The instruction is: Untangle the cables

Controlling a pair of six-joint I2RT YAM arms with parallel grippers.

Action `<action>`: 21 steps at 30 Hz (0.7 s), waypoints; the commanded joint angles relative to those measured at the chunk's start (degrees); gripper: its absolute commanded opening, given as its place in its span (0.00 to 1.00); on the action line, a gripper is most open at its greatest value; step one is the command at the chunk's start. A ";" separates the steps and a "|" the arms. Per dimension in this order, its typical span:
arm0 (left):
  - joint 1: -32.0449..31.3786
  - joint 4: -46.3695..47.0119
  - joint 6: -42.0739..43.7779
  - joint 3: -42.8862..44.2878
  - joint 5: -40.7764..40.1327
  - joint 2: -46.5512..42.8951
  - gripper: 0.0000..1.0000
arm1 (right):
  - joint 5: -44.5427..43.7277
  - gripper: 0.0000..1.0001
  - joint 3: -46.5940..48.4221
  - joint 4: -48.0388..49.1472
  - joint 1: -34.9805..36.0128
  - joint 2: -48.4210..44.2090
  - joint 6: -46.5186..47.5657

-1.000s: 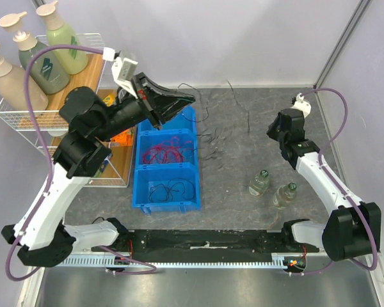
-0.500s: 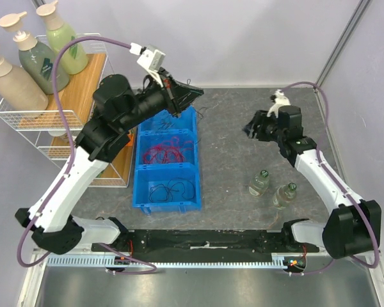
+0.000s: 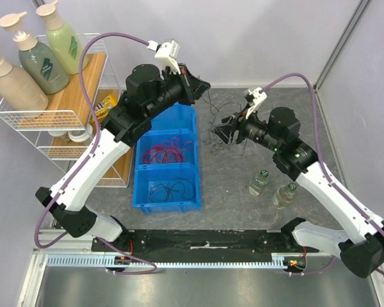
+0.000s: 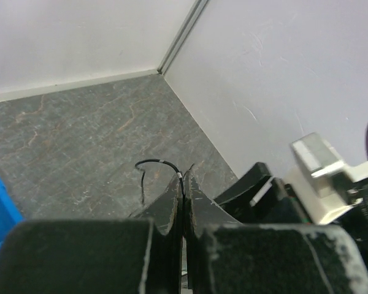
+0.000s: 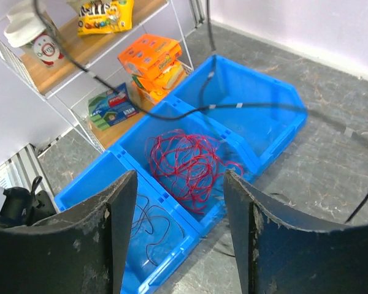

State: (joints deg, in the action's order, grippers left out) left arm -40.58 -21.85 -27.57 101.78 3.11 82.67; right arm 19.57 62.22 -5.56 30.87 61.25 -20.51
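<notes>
A red tangle of cables (image 3: 169,152) (image 5: 187,160) lies in the middle compartment of the blue bin (image 3: 139,167). A loose dark strand (image 3: 169,188) (image 5: 148,228) lies in its near compartment. My left gripper (image 3: 205,85) (image 4: 184,175) hangs past the bin's far right corner, shut on a thin black cable (image 4: 149,163) that trails down over the table (image 3: 225,114) and runs slack across the right wrist view (image 5: 251,105). To its right my right gripper (image 3: 220,133) (image 5: 179,176) stands open, pointing left at the bin, with nothing between its fingers.
Two small bottles (image 3: 258,182) (image 3: 285,194) stand on the table under the right arm. A wire rack (image 3: 51,118) with snack packs (image 5: 152,56) and pump bottles (image 3: 38,61) stands left of the bin. The bin's far compartment (image 3: 174,118) holds nothing.
My left arm has swung right from above the bin, carrying the black cable. My right arm has swung left toward it and its jaws have opened.
</notes>
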 commanded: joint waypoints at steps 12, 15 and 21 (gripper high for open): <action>0.06 8.31 -10.40 2.11 12.88 1.35 0.02 | 1.96 0.69 -2.80 20.76 2.44 12.75 -4.89; 0.06 9.10 -10.66 1.32 12.71 1.00 0.02 | -0.32 0.71 -3.94 21.47 2.52 11.09 -4.45; 0.15 11.38 -13.12 1.23 15.69 2.05 0.02 | -13.84 0.74 -6.32 18.41 2.44 8.09 -4.53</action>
State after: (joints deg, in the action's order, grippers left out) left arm -40.58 -15.22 -37.12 102.48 15.03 84.97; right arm 15.94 56.21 12.16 33.32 71.44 -24.91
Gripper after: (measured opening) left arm 0.026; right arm 0.752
